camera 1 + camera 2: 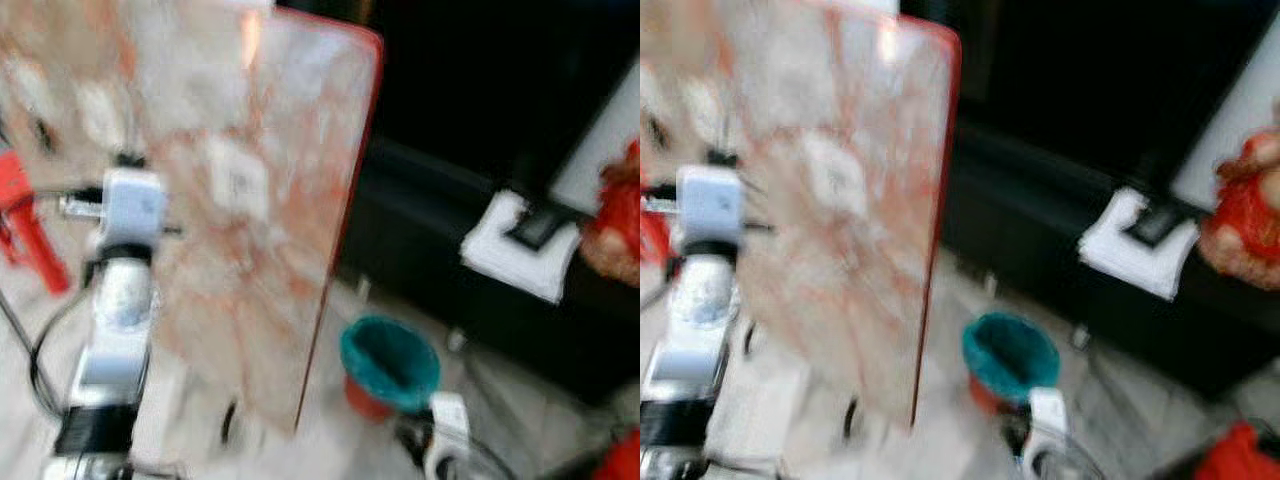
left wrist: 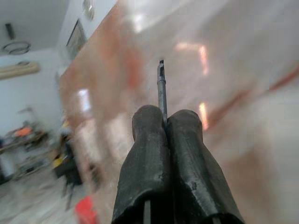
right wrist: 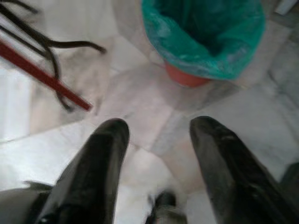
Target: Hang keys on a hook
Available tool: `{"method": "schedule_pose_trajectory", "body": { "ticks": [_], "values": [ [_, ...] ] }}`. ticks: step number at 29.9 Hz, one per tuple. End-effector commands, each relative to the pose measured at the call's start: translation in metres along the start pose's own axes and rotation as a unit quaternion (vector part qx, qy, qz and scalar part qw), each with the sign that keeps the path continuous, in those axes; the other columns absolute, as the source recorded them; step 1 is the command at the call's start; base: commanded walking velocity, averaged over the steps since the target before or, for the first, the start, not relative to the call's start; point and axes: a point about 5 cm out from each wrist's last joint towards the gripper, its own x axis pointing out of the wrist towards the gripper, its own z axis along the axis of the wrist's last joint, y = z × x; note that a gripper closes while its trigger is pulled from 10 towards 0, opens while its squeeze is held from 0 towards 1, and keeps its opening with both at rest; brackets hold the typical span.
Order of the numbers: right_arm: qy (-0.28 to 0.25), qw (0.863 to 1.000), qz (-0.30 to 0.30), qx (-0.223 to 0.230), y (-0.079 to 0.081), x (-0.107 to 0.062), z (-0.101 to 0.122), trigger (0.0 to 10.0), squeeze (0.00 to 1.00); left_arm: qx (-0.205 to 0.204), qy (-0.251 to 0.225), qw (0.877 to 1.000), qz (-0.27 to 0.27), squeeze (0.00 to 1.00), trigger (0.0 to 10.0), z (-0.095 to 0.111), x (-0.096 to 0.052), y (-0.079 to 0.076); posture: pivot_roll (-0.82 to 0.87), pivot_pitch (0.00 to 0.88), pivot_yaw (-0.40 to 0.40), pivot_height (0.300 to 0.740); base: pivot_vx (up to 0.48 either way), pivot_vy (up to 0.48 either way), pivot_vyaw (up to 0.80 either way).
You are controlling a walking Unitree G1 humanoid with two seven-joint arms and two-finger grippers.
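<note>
Left gripper (image 2: pixel 164 122) clamps one key (image 2: pixel 161 88); right gripper (image 3: pixel 159 133) wide; one bin (image 3: pixel 205 37).

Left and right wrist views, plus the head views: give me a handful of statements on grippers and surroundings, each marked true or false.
1. The left gripper is shut on a thin metal piece. True.
2. The right gripper is shut on a cloth. False: its fingers stand apart, holding nothing, over the pale floor.
3. The bin has a green liner. True.
4. The left gripper points at the bin. False: it faces the marbled pink panel.
5. The panel has a blue edge. False: red.
</note>
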Motion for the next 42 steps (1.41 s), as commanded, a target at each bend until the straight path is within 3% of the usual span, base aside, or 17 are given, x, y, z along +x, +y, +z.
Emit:
{"method": "schedule_pose_trajectory", "body": {
  "ticks": [1,15,24,28,42],
  "values": [
    [0.012,1.000,-0.022,0.005,-0.015,-0.006,-0.008,10.0,0.00,-0.013,-0.024,1.000,-0.008,0.00,10.0,0.010,0.000,-0.007,0.14,0.000,-0.095,0.740,0.000,0.000,0.00],
    [0.016,1.000,-0.022,0.005,-0.014,-0.006,-0.010,10.0,0.00,-0.011,-0.027,1.000,-0.003,0.00,10.0,0.011,-0.003,-0.008,0.14,0.000,-0.095,0.740,0.000,0.000,0.00],
    [0.018,1.000,-0.021,0.004,-0.013,-0.006,-0.013,10.0,0.00,-0.005,-0.036,0.999,-0.013,0.00,10.0,0.008,-0.013,-0.012,0.14,0.000,-0.093,0.740,0.000,0.000,0.00],
    [0.019,1.000,-0.020,0.004,-0.013,-0.006,-0.014,10.0,0.00,0.030,-0.045,0.998,-0.020,0.00,10.0,0.003,-0.021,-0.012,0.14,0.000,-0.093,0.740,0.000,0.000,0.00],
    [0.020,1.000,-0.022,0.003,-0.014,-0.006,-0.015,10.0,0.00,0.036,-0.026,0.999,-0.031,0.00,10.0,-0.011,-0.026,-0.019,0.14,0.000,-0.093,0.740,0.000,0.000,0.00]
  ]
}}
